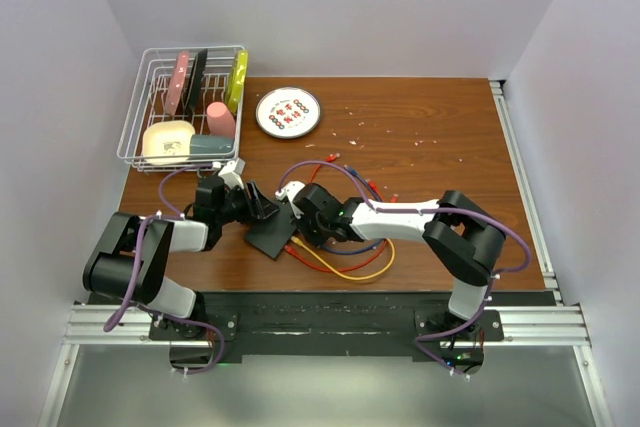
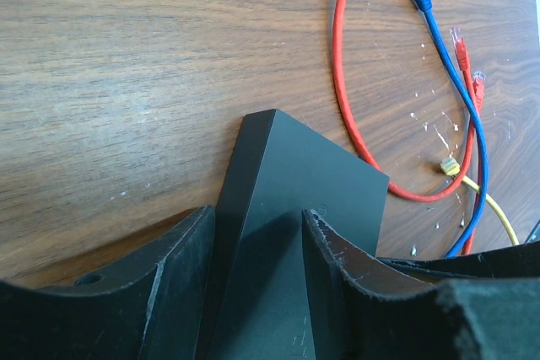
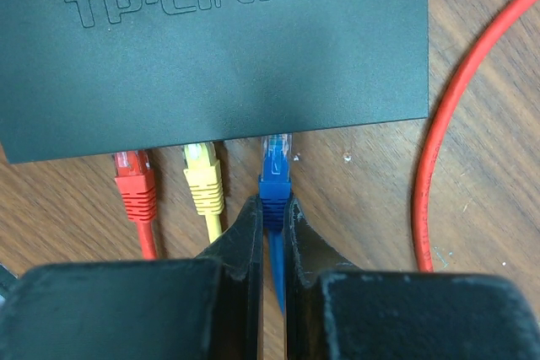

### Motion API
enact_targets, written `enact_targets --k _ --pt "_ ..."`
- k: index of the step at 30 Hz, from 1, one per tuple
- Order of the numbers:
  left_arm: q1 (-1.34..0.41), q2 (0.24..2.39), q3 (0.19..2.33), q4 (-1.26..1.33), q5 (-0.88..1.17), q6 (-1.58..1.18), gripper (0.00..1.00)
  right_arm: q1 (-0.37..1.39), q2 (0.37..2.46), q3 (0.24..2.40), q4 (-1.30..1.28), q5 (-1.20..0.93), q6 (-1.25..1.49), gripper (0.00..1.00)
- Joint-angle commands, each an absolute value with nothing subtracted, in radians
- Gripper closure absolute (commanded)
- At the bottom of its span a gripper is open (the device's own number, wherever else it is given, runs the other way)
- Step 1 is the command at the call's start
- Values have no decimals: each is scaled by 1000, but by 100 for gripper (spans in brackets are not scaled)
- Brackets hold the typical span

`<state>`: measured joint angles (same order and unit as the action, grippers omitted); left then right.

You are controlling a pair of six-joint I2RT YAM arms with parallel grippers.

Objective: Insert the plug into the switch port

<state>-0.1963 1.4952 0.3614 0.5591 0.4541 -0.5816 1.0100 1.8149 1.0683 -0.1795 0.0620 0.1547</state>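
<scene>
Right gripper (image 3: pixel 272 212) pinched tight on blue plug (image 3: pixel 275 170), long axis square to switch (image 3: pixel 211 48) port edge, tip pointing in; left gripper (image 2: pixel 257 225) straddles switch, grip unclear

The setting is a robotics laboratory test cell. Indicators: plain pale panels (image 1: pixel 340 7) enclose a wood-grain worktop (image 1: pixel 440 147) on three sides. Extruded aluminium rails (image 1: pixel 540 322) run along the near edge and carry two cabled robot arms, the left arm (image 1: pixel 180 235) and the right arm (image 1: pixel 400 217). Unrelated props share the surface: a wire dish rack (image 1: pixel 133 122) holding kitchenware (image 1: pixel 168 142), a printed plate (image 1: pixel 262 112), a network switch (image 1: pixel 270 237) and loose patch cables (image 1: pixel 350 272)
</scene>
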Motion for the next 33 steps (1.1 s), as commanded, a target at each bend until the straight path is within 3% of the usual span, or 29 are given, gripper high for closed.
enact_targets --k 1,33 --pt "-190 1514 348 565 480 -566 50 1022 1822 1109 -170 69 163 100" --pt "-190 1486 342 574 522 -542 51 1029 1922 1250 -317 86 51 100"
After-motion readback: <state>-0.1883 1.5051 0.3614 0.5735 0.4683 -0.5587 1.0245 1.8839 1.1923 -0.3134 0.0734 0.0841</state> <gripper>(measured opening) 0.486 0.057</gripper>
